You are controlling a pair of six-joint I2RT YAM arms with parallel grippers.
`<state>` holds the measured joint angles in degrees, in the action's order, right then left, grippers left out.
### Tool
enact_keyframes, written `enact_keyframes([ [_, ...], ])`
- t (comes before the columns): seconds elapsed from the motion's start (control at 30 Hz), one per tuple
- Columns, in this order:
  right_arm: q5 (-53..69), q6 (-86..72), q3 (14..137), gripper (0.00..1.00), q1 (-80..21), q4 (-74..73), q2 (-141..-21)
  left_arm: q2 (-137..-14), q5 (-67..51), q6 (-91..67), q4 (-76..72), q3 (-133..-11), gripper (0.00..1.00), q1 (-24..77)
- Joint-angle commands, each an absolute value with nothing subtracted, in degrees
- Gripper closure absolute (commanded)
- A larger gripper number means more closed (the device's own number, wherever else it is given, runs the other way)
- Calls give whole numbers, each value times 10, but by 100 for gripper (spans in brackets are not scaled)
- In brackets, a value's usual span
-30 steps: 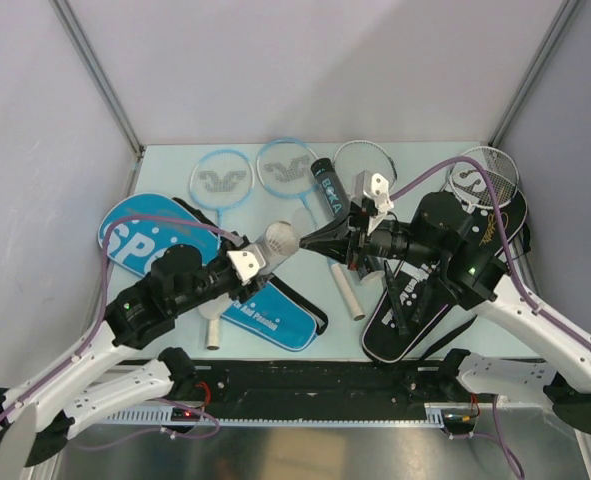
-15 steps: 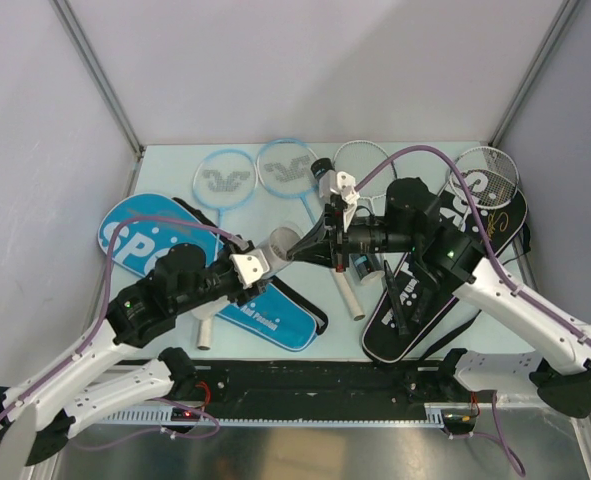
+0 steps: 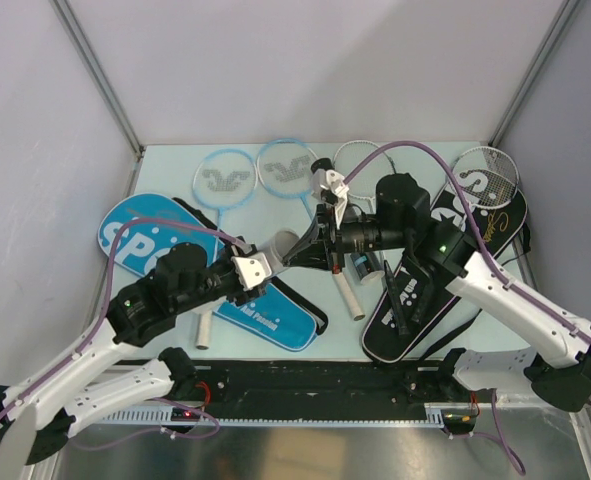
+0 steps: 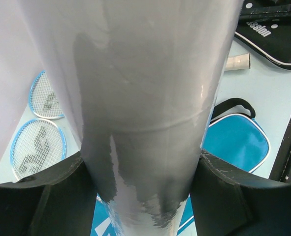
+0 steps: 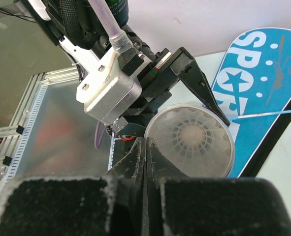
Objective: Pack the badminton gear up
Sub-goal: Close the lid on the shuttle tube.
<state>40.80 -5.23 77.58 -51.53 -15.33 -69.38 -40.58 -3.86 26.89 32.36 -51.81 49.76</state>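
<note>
I read the left gripper clamped on the white tube at frame centre, with a shuttlecock seated inside. The right gripper is closed at the tube's mouth. The blue-framed rackets (upper centre) and the blue cover lie unpacked.

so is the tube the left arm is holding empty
No, the right wrist view looks straight into the mouth of the white tube, and a shuttlecock with a ribbed skirt sits inside it.

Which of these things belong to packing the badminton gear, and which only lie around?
Job: white tube in left pincer, shuttlecock inside it, shut right pincer, light-blue rackets, silver rackets, black tube, blue cover, black cover.
Not the job: purple cables, black rail.
</note>
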Motion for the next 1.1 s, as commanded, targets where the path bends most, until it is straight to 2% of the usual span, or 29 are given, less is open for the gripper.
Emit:
enact_keyframes([
  [0.0,406,-67,805,100,-519,-187,-704,-406,-38,285,287,-555,47,498],
  [0.4,418,-101,832,99,-507,-235,-727,-413,-40,292,287,-560,47,498],
  [0.5,412,-123,833,87,-500,-226,-723,-413,-42,293,287,-560,47,499],
  [0.6,397,-159,830,82,-490,-195,-709,-413,-43,293,287,-559,47,500],
  [1.07,352,-225,805,82,-462,-110,-684,-411,-51,295,286,-557,47,501],
])
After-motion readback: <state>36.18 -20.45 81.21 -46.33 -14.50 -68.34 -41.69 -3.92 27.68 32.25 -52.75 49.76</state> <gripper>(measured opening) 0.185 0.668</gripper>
